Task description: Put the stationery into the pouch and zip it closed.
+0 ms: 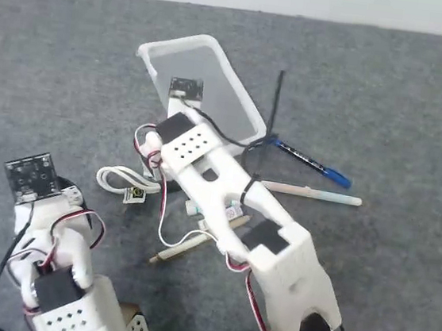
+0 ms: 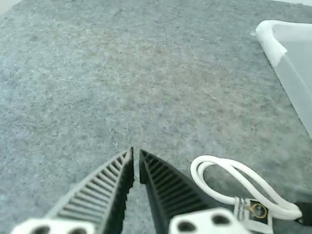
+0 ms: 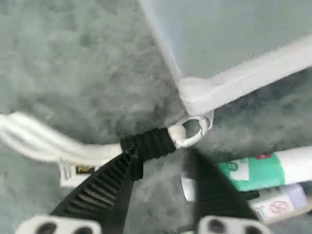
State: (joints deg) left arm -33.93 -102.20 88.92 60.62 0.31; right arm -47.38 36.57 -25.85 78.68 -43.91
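One translucent white pouch [image 1: 226, 102] carries a looped white cord [image 1: 116, 176].

Translucent white pouch [image 1: 231, 95] lying flat, pens [image 1: 313, 194] scattered beside

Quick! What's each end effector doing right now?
Left end effector: closed, holding nothing.
Right end effector: open, holding nothing, right by the zipper pull.

In the high view the white right arm [image 1: 226, 186] covers the near corner of the translucent white plastic pouch [image 1: 208, 72] and part of the tan wooden pencil [image 1: 183, 249]. In the right wrist view the green-and-white tube [image 3: 253, 170] runs off the edge, its print blurred.
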